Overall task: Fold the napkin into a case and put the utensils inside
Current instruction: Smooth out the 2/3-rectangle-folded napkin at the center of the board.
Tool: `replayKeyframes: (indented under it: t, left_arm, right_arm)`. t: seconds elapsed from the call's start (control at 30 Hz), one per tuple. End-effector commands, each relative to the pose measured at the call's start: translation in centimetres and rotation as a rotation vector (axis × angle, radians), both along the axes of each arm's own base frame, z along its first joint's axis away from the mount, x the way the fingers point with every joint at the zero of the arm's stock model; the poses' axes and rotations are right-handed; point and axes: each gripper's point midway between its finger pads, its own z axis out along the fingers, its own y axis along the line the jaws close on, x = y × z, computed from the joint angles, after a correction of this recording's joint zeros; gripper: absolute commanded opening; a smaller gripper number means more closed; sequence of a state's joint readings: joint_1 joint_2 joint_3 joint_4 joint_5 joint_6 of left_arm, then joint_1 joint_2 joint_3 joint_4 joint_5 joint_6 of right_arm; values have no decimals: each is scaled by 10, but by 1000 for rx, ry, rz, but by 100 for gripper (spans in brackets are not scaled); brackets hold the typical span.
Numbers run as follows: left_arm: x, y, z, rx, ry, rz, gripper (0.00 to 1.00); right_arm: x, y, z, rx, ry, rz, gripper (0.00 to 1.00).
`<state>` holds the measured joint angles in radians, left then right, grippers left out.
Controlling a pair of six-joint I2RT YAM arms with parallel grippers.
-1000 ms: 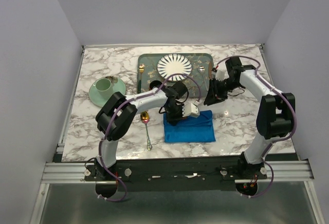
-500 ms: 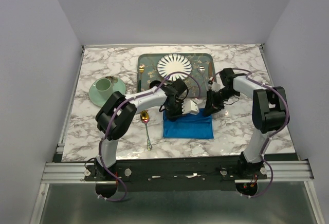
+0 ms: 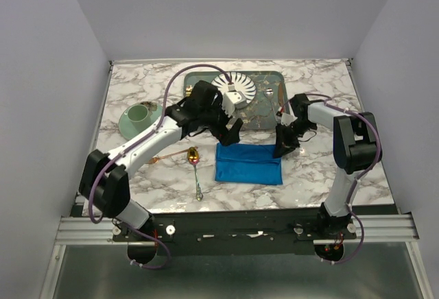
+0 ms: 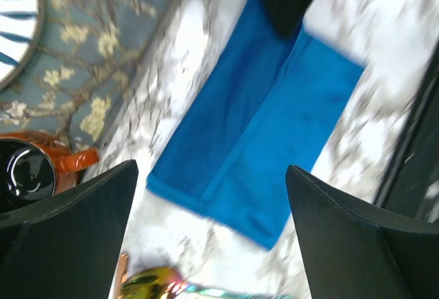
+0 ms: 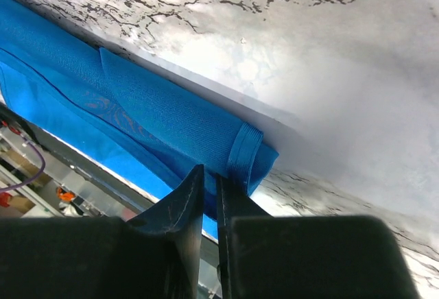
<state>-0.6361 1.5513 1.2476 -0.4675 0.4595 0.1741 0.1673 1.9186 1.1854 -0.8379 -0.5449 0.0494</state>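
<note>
Blue plain cloth napkin [image 3: 248, 164] lies folded into a long band on the white marble desk [image 3: 137, 189], with a crease down its middle. The left jaws [image 4: 209, 175], shut a second ago, have sprung wide apart and lifted; the napkin sits released below them. The right jaws [image 5: 209, 179] have narrowed to a slit at its hemmed corner; I cannot tell whether cloth is pinched. This fold looks set. The small gold-bowled spoon [image 3: 195, 155] waits outside, beside the left jaws.

Folded blue napkin [image 3: 248, 164] lies flat beside spoon [image 3: 194, 155].
</note>
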Motion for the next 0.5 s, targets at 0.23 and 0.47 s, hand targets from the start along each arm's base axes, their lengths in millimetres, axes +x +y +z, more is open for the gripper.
replayKeyframes:
  t: [0.23, 0.47]
  left_arm:
    - [4, -42, 44, -548, 184, 208, 99]
    - [11, -70, 3, -684, 481, 283, 99]
  right_arm:
    - [19, -14, 1, -123, -193, 125, 20]
    - [16, -16, 3, -135, -181, 143, 20]
